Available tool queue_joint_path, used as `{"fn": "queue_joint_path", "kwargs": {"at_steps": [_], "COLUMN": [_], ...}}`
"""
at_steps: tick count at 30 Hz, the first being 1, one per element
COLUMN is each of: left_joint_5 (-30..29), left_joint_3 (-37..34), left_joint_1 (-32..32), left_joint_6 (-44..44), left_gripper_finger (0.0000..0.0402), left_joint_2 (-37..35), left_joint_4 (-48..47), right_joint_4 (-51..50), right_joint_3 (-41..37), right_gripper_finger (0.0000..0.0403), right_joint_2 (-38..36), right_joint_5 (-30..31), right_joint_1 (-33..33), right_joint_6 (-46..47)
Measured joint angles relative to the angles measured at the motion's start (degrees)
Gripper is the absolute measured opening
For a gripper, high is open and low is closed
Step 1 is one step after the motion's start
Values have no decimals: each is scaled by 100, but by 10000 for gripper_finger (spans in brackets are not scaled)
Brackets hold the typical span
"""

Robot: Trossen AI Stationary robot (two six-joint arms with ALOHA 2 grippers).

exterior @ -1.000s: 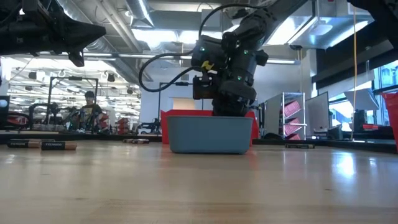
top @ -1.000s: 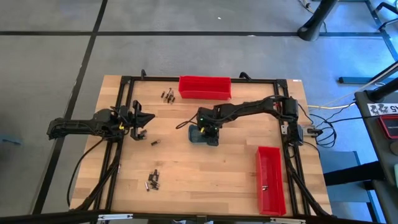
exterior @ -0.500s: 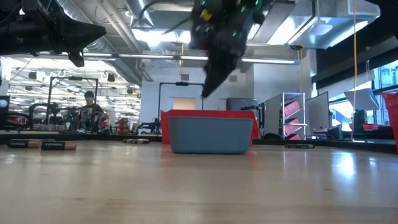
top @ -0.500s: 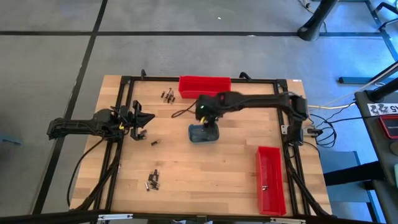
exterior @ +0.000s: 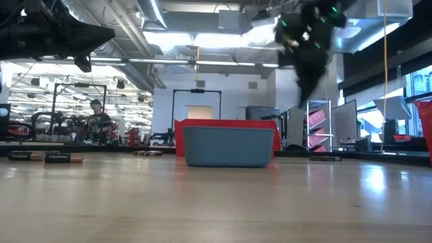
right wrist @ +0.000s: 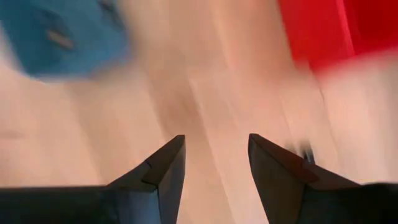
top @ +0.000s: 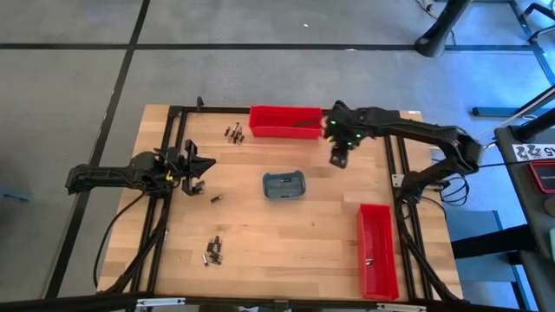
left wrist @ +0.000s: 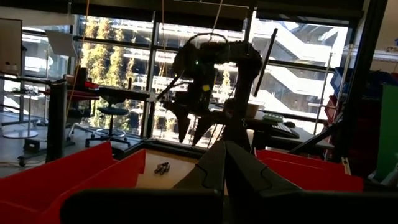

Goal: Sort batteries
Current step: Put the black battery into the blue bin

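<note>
The right tool (top: 339, 159) hung above the counter (top: 286, 243), fingers apart and empty, beside one red bin (top: 285, 121). Most of the batteries (top: 213, 251) lay well away in three loose clusters, pointing mixed ways. The left tool (top: 199, 170) waited with fingers together.

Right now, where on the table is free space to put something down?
Bare wood lies between the blue tray and the right red bin, and along the near edge. Crowded: batteries by the far red bin, more batteries near left.
</note>
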Motion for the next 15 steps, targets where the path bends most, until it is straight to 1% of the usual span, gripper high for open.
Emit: {"fn": "queue_joint_path", "kwargs": {"at_steps": [2, 5, 8, 11, 15], "left_joint_5": [-1, -9, -30, -67, -75], "left_joint_3": [0, 0, 0, 0, 0], "left_joint_1": [0, 0, 0, 0, 0], "left_joint_6": [21, 156, 292, 305, 254], "left_gripper_finger": [1, 1, 1, 1, 1], "left_joint_2": [0, 0, 0, 0, 0], "left_joint_4": [1, 10, 18, 20, 21], "right_joint_4": [-8, 133, 595, 1127, 1458], "right_joint_3": [-497, -1133, -1610, -1830, -1847], "right_gripper_finger": [177, 177, 177, 177, 177], "right_joint_2": [-171, -227, -137, -21, 177], "right_joint_5": [201, 277, 329, 515, 526], "right_joint_1": [-285, -703, -1026, -1264, -1553], "right_joint_6": [94, 103, -272, -622, -1035]}}
